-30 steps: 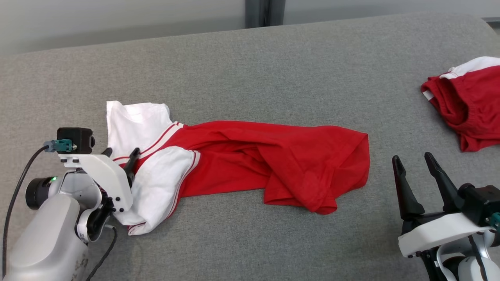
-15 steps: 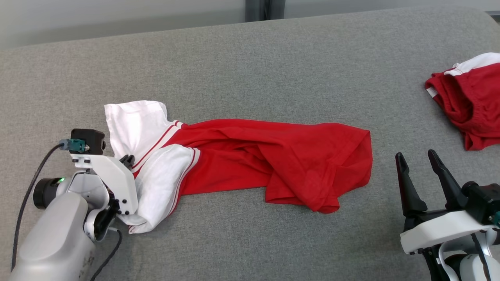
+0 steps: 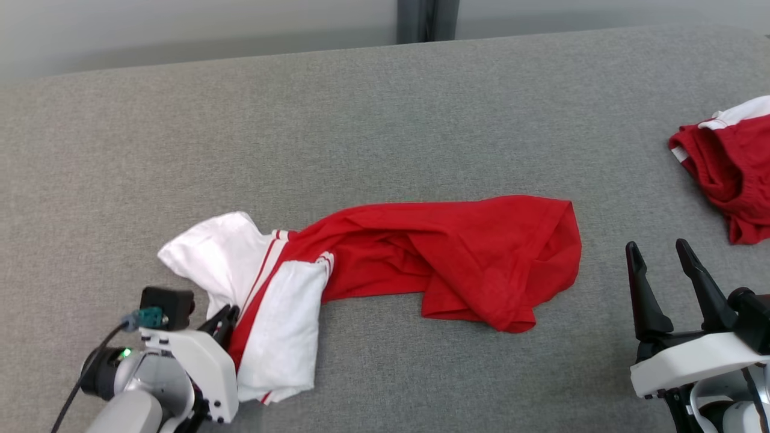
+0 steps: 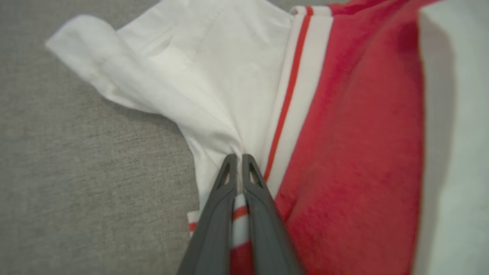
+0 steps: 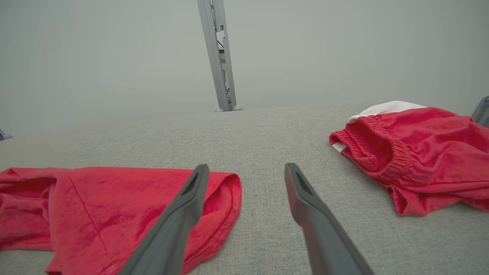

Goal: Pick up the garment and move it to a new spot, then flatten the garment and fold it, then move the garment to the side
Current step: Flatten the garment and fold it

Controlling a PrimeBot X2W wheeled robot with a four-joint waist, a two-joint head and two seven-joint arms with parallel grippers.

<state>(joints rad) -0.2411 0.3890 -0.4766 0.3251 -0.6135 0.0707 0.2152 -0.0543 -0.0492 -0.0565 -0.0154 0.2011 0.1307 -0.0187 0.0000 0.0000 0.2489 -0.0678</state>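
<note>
Left wrist view has the left gripper [image 4: 239, 158] clamped tight on a white-and-red striped fold of the garment [image 4: 344, 126], which sprawls crumpled across the gray fabric surface [image 3: 361, 108]. Meanwhile the right gripper [image 3: 656, 246] sits spread wide near its red end, not touching it.

The right claw [image 5: 246, 167] stands open, its two dark fingers spread wide and holding nothing, tips over the grey woven surface [image 5: 267, 130]. Left of the claw lies the red garment [image 5: 114, 206], rumpled, its stitched hem partly hidden behind the left finger. Right of the claw, well apart from it, sits a second red piece [image 5: 416, 145] with what looks like a gathered elastic band and a white patch at its far edge. Beyond the claw, past the surface's far edge, a metal post [image 5: 219, 57] leans against a pale wall [image 5: 95, 57].
</note>
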